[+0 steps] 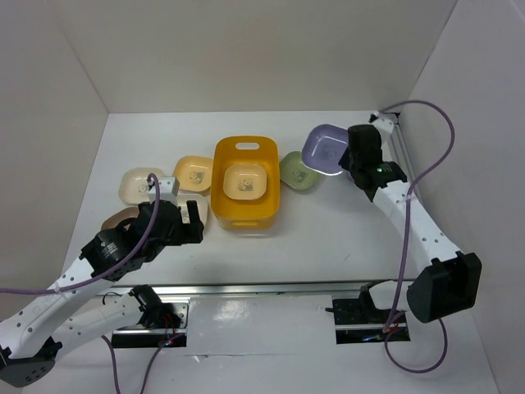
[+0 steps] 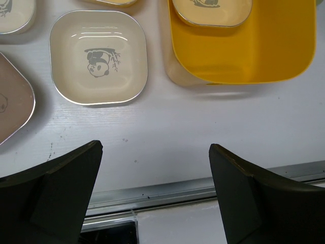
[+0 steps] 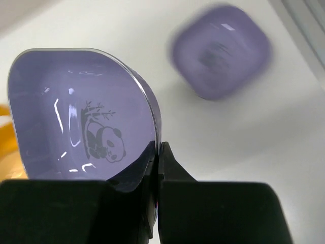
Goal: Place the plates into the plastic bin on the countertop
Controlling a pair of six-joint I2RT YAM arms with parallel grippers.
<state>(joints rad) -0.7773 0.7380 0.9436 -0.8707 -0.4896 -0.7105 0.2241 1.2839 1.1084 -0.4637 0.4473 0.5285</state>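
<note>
Transport step: right hand (image 3: 158, 148) clamps lavender plate (image 3: 76, 109) by its rim; next, swing to hand's left over plastic bin (image 1: 246, 218), then release.

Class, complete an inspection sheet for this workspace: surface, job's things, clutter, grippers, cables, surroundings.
Surface: plain white countertop, faint dark specks near the metal rail.
Job's things: deep yellow-orange plastic bin holds one cream rounded-square plastic plate; a cream panda-print plate, a second cream plate, a yellow plate, a green plate and a tan plate lie outside it.
Clutter: nothing seen.
Grippers: left gripper open, empty, over bare countertop; right gripper shut, fingers pinching the rim of a lavender panda-print plate.
Cables: purple cables loop off both arms.
Surroundings: white walls, rail along the near edge.
</note>
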